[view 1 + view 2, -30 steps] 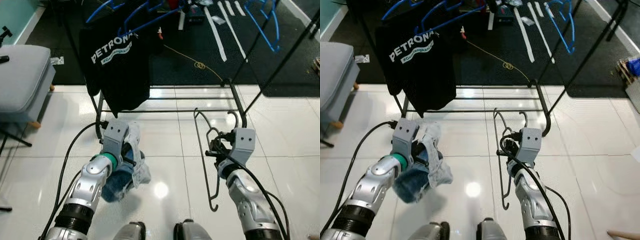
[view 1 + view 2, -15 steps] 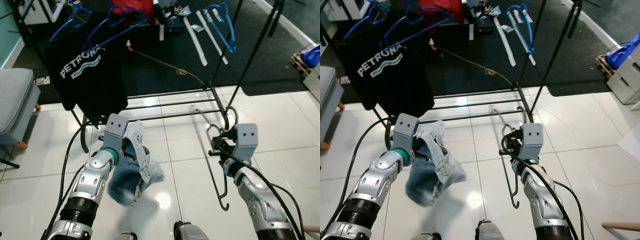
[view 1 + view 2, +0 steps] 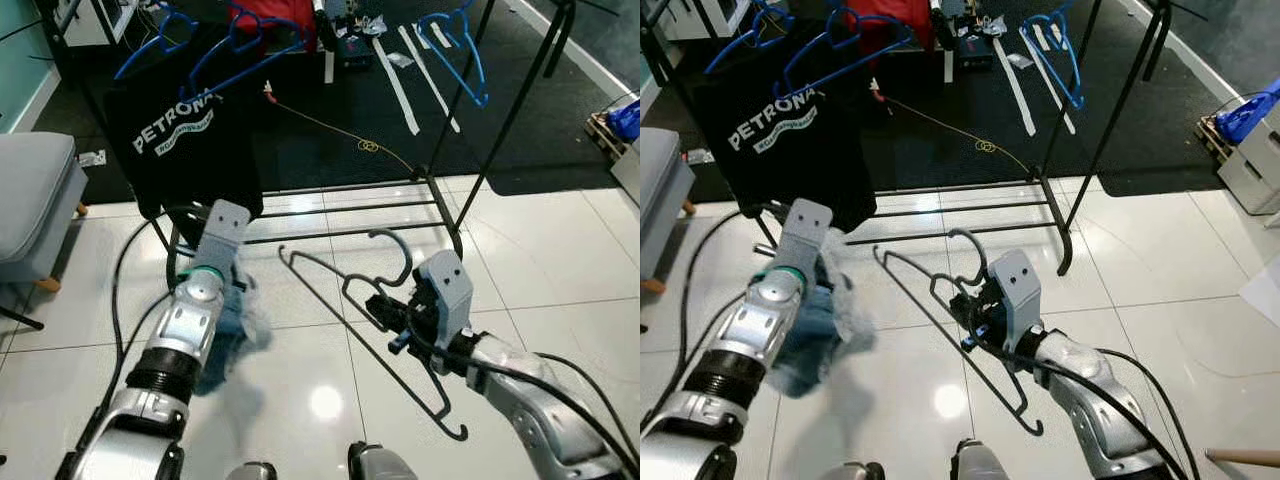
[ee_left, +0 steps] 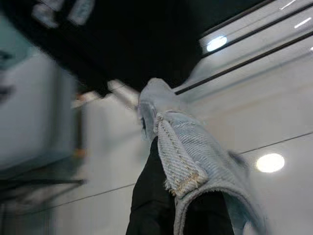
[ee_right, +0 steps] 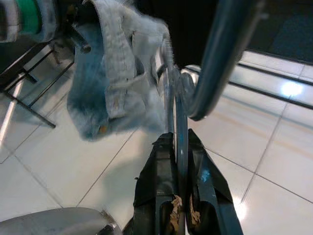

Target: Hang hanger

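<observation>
Right gripper [image 3: 392, 322] is clamping the black wire hanger [image 3: 345, 300] w/ fingers closed tight, tilting it over the floor toward the denim garment [image 3: 810, 325], which the left gripper [image 4: 166, 196] is pinching shut. Looks like loading stage imo; next it's needing to thread the hanger in, then lift to the rack [image 3: 480, 170].

At the upper left of the head view we see a black T-shirt [image 3: 185, 135] with white lettering hanging on a blue hanger [image 3: 240, 45]. Another blue hanger hangs at the upper right — over a dark carpet [image 3: 340, 110]. A grey seat [image 3: 30, 195] sits at the left edge, on the glossy white tile floor [image 3: 560, 260].
</observation>
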